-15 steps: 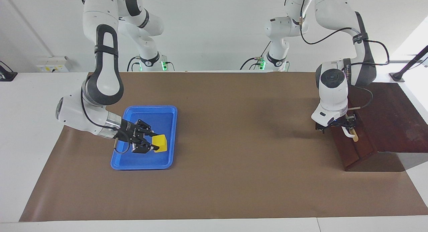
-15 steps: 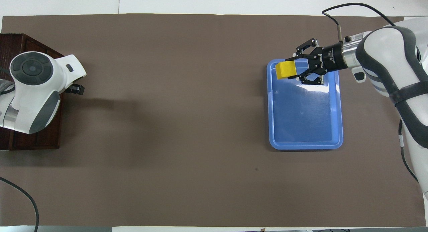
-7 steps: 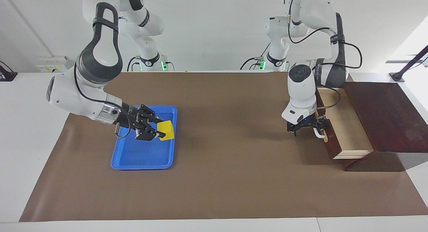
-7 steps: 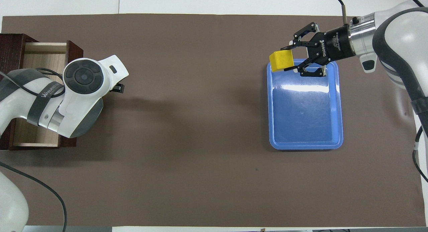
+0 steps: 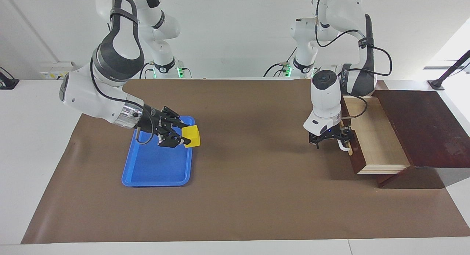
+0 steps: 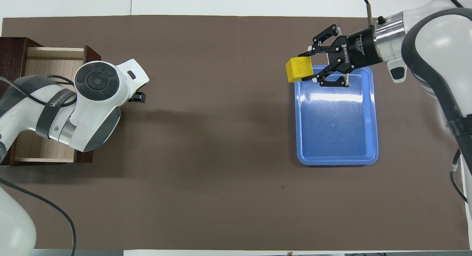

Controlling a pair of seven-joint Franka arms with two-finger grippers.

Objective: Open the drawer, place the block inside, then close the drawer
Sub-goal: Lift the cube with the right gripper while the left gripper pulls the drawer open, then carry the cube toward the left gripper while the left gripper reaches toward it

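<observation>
While right gripper [image 5: 182, 136] is clamped on the block [image 5: 192, 136], held clear over the blue tray [image 5: 147, 174] edge for the carry, left gripper [image 5: 339, 137] sits at the handle [image 5: 344, 147], fingers unreadable, so the drawer [image 5: 374, 137] is open, interior exposed.

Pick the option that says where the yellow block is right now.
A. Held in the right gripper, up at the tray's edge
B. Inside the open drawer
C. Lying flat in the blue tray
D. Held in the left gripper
A: the right gripper is shut on the block, lifted over the rim of the blue tray; the open drawer shows only bare wood.
</observation>
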